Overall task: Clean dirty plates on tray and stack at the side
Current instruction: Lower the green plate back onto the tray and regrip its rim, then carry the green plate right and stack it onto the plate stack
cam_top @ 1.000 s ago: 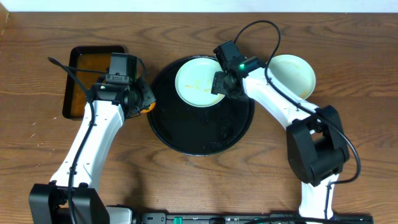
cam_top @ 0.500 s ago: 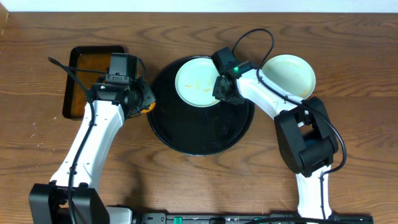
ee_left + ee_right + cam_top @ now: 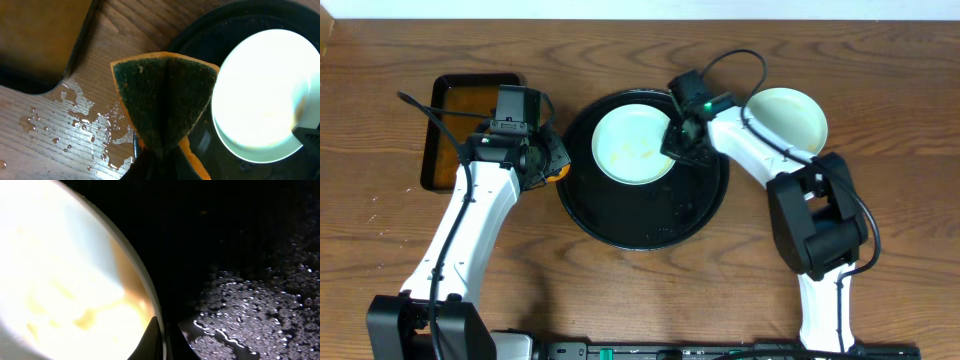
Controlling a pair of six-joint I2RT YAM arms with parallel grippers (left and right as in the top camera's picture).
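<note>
The right gripper (image 3: 680, 140) is fully closed, pinching the right rim of the plate (image 3: 630, 148), which lies flat on the far half of the tray (image 3: 650, 225). The wrist view shows its fingertips meeting right at that rim, so I judge the grip is there to pick the plate up. A faint yellowish smear marks the plate, so it looks not yet clean.

The left gripper (image 3: 545, 160) is clamped on a folded sponge (image 3: 165, 95) with the green scouring face outward. It hovers at the tray's left edge, near the plate but apart from it. Held so, the rough side can be brought onto the smear.

At the far left sits a dip tray (image 3: 455, 120) of brownish liquid, probably for wetting the sponge. Droplets (image 3: 75, 125) lie on the table (image 3: 880, 60) beside it. 1 side plate (image 3: 785, 120) rests on the table right of the tray, likely marking the stacking spot.
</note>
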